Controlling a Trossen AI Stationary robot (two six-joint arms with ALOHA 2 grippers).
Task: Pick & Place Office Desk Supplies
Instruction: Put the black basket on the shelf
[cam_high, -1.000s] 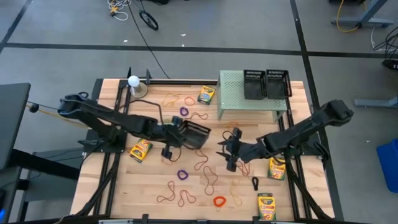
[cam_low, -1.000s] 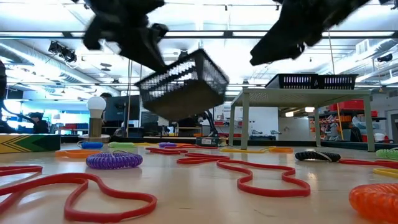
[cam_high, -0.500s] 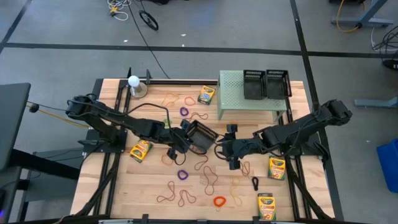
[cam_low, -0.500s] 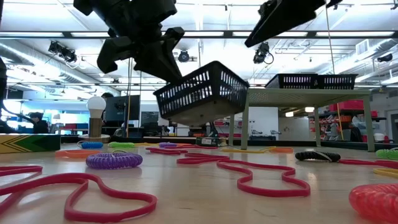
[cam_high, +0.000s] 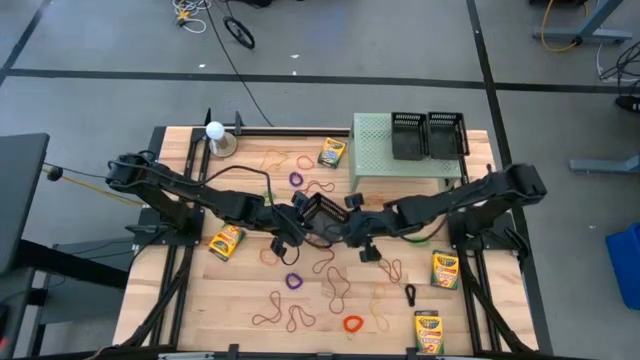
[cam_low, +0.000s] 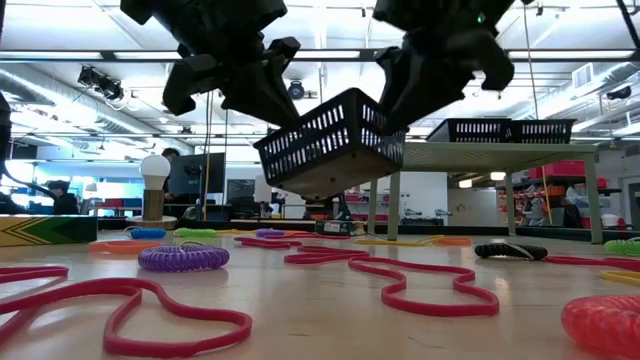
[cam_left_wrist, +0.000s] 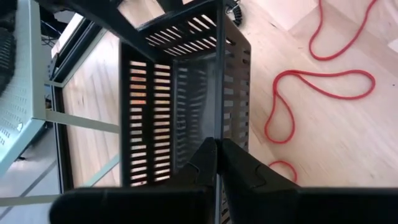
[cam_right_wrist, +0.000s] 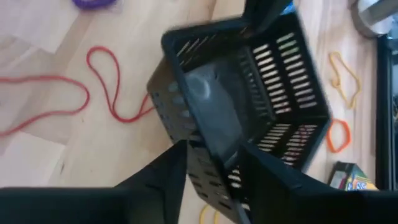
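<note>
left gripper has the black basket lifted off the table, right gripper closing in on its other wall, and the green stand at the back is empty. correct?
Not quite: the green stand isn't empty. The high view shows two black baskets on top of it. The rest holds: the left gripper holds the black basket clear of the table, and the right gripper is at its other wall.

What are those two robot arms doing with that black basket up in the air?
The left gripper is shut on one wall of a black slotted basket and holds it tilted in the air above the wooden table. The right gripper has reached the basket's other side, with its fingers straddling a wall. It looks like a handover. Rubber bands, coil rings and crayon boxes lie scattered on the table.
</note>
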